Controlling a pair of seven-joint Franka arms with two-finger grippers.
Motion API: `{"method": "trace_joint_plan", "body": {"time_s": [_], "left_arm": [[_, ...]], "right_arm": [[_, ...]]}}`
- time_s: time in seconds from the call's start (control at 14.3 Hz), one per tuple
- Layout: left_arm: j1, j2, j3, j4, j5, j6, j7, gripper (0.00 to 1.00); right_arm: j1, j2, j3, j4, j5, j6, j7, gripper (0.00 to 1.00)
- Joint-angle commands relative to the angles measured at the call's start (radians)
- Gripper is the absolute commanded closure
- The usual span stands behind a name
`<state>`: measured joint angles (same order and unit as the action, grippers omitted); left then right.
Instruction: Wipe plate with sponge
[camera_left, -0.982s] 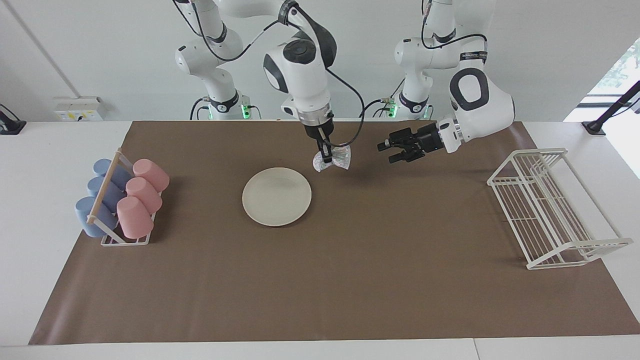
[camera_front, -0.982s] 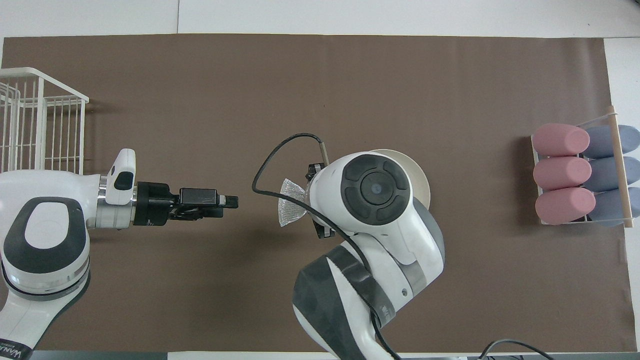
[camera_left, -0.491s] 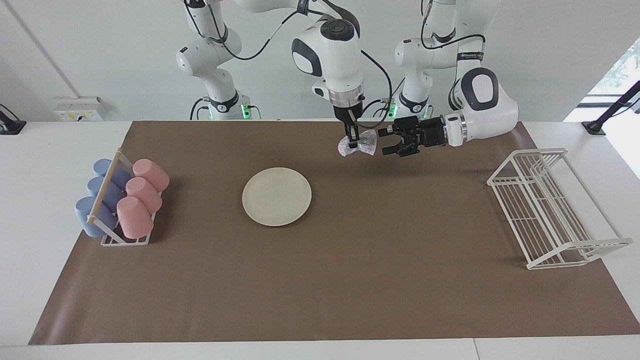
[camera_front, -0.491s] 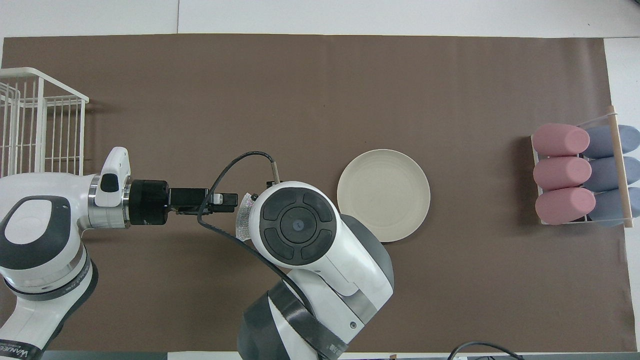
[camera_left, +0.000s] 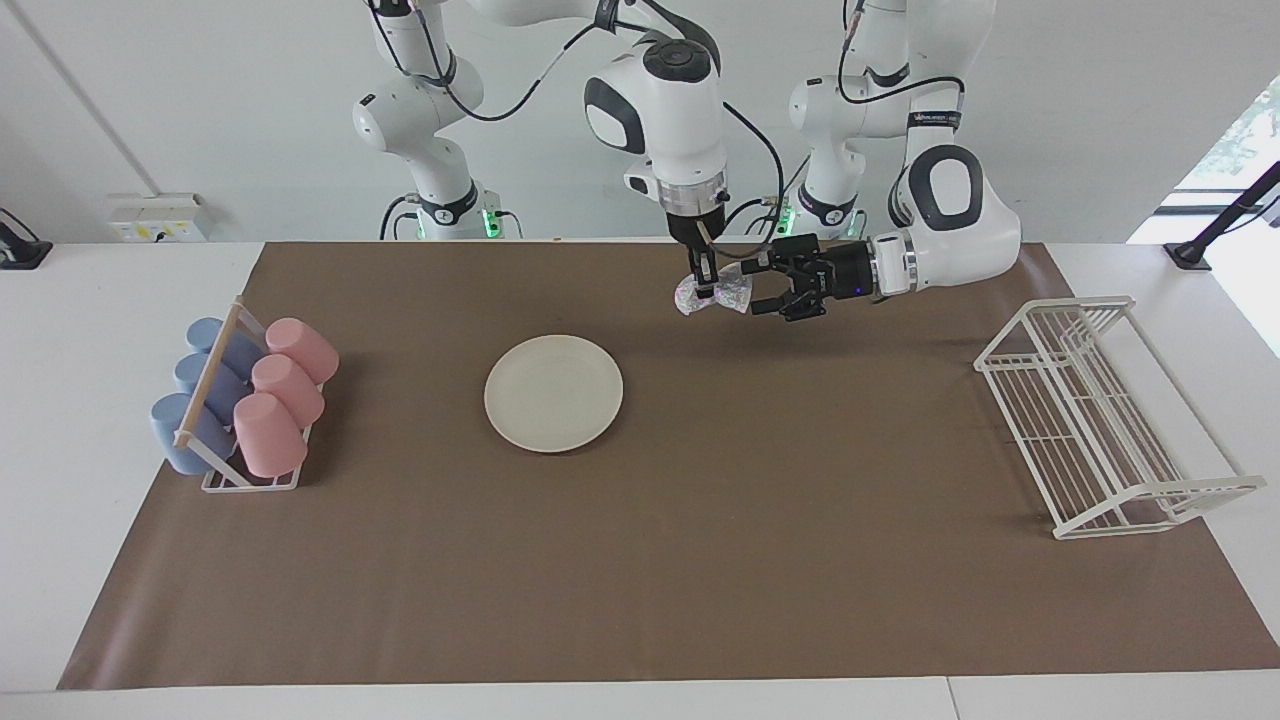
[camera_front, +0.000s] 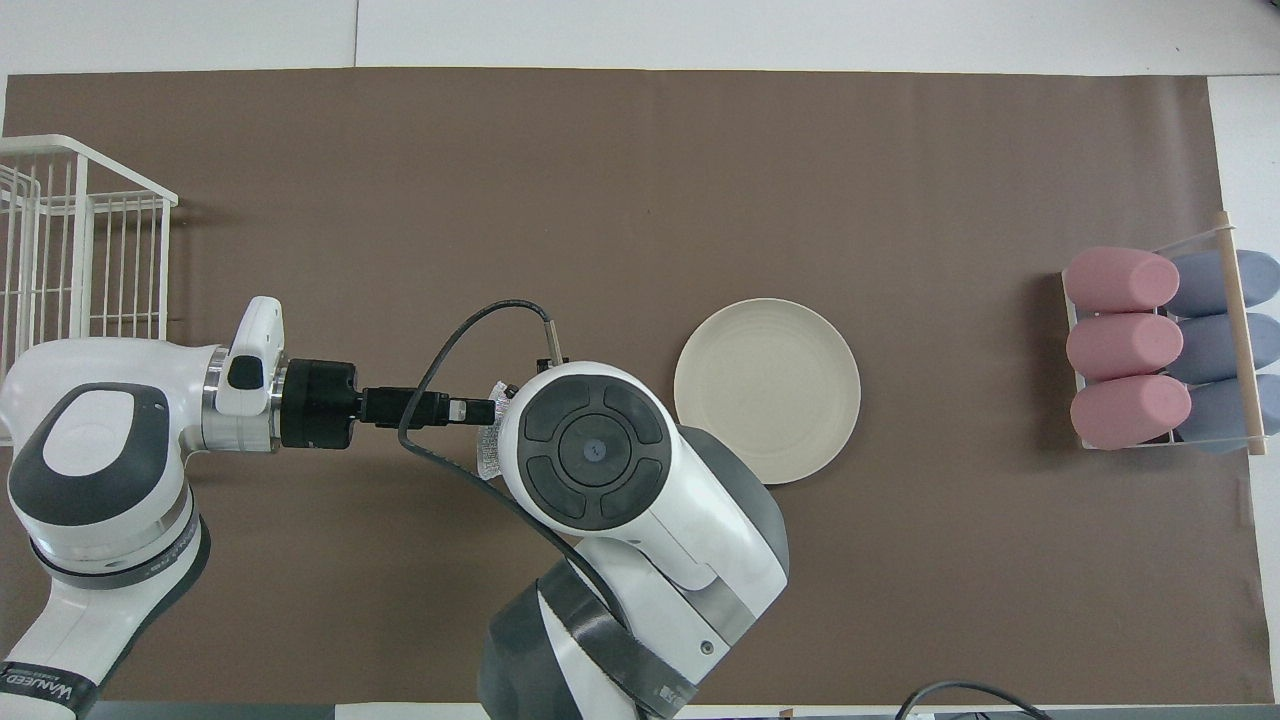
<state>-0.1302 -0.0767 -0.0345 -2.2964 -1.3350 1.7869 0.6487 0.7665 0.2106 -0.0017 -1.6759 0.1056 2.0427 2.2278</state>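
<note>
My right hand (camera_left: 706, 290) hangs over the brown mat (camera_left: 700, 560), clamped on the sponge (camera_left: 714, 293). My left hand (camera_left: 768, 285) comes in level beside it, fingers apart around the sponge's edge — touching or not, I cannot tell. The plate (camera_left: 553, 392) lies bare on the tabletop, nothing over it. A cup rack (camera_left: 245, 400) and a wire rack (camera_left: 1100, 415) stand well apart at the mat's ends.

White table (camera_left: 120, 300) covered by brown mat (camera_left: 700, 560); plain white wall (camera_left: 200, 100) seen; daylight window (camera_left: 1240, 140) at one edge.
</note>
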Motion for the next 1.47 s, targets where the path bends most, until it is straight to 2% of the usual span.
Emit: {"method": "trace_joint_plan", "body": {"time_s": [0.0, 0.14, 0.21, 0.77, 0.84, 0.91, 0.98, 1.19, 1.26, 1.4], "left_arm": [[-0.026, 0.017, 0.005, 0.023, 0.016, 0.012, 0.009, 0.55], [-0.057, 0.015, 0.005, 0.019, 0.013, 0.034, 0.003, 0.78], [-0.058, 0.014, 0.005, 0.017, 0.013, 0.034, -0.001, 0.98], [-0.045, 0.011, 0.008, 0.015, 0.013, 0.014, -0.035, 1.0], [-0.045, 0.011, 0.008, 0.015, 0.013, 0.014, -0.037, 1.0], [-0.045, 0.011, 0.008, 0.015, 0.013, 0.014, -0.037, 1.0], [-0.045, 0.011, 0.008, 0.015, 0.013, 0.014, -0.037, 1.0], [-0.045, 0.011, 0.008, 0.015, 0.013, 0.014, -0.037, 1.0], [-0.045, 0.011, 0.008, 0.015, 0.013, 0.014, -0.037, 1.0], [-0.045, 0.012, 0.01, 0.015, 0.014, 0.02, -0.038, 1.0]], "right_arm": [[-0.006, 0.016, 0.002, 0.028, -0.026, -0.018, 0.02, 1.0], [-0.006, 0.016, 0.002, 0.027, -0.026, -0.018, 0.02, 1.0], [-0.006, 0.016, 0.002, 0.027, -0.026, -0.018, 0.02, 1.0], [-0.013, 0.012, 0.002, 0.015, -0.024, -0.01, 0.006, 1.0], [-0.022, 0.001, 0.002, 0.009, -0.024, -0.022, -0.034, 0.82], [-0.032, -0.02, 0.002, -0.016, -0.024, -0.022, -0.087, 0.18], [-0.032, -0.025, 0.0, -0.031, -0.024, -0.019, -0.102, 0.0], [-0.059, -0.063, 0.0, -0.059, -0.024, -0.024, -0.153, 0.0], [-0.081, -0.089, 0.0, -0.077, -0.024, -0.029, -0.246, 0.0], [-0.148, -0.147, -0.001, -0.108, -0.026, -0.125, -0.527, 0.0]]}}
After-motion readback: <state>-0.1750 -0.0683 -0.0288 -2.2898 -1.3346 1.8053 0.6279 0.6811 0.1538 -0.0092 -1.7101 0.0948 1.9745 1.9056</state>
